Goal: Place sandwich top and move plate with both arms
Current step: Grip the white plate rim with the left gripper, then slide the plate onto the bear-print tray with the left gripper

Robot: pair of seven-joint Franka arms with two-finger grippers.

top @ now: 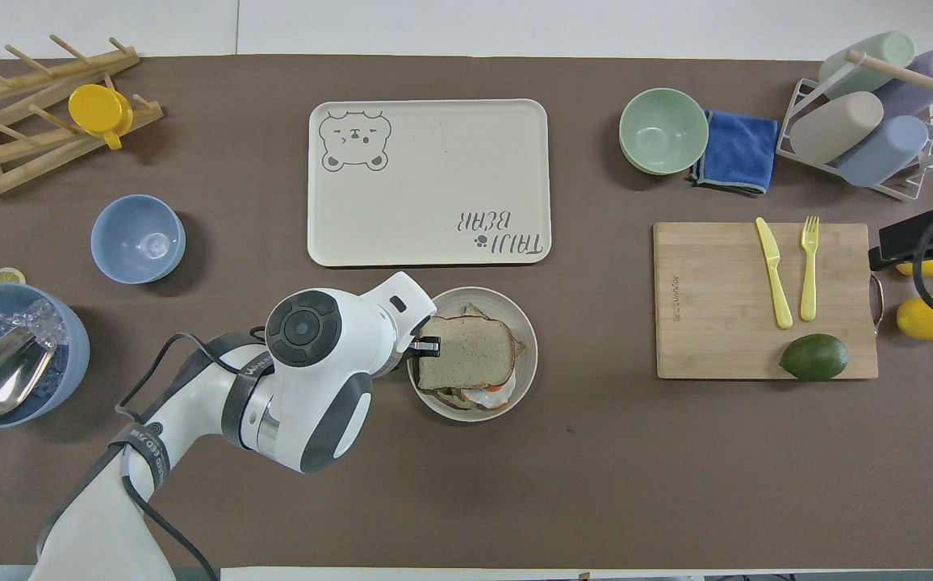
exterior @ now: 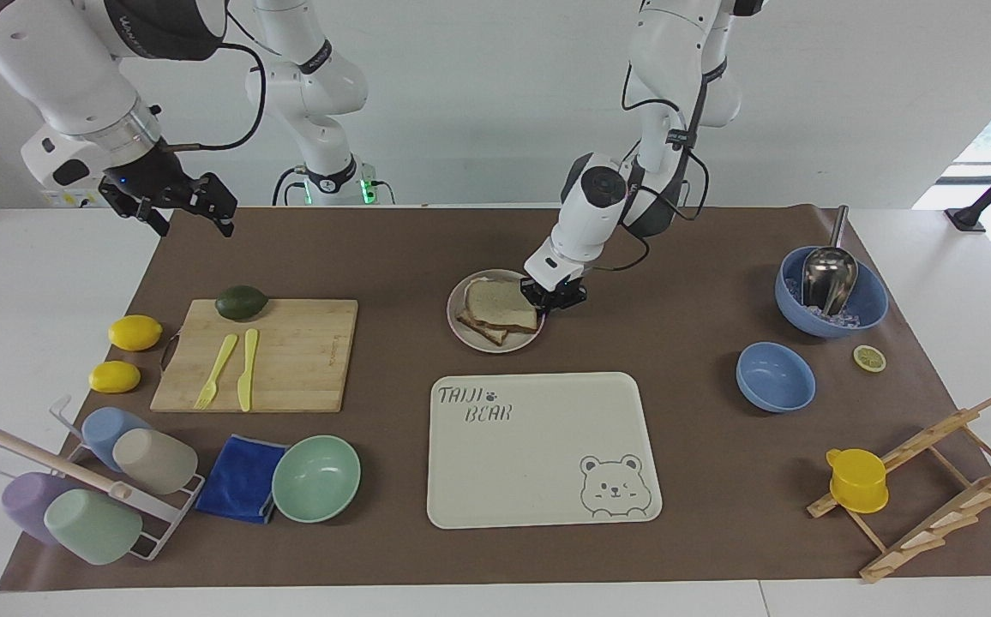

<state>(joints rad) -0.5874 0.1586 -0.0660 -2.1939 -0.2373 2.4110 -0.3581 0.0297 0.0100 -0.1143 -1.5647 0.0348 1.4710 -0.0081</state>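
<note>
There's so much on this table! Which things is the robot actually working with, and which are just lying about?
In use:
- top bread slice on the sandwich
- plate under it
- left pincer, shut on the plate's rim
- right pincer, open, waiting over the lemons

Lying about:
- bear tray
- cutting board
- green bowl
- lemons
</note>
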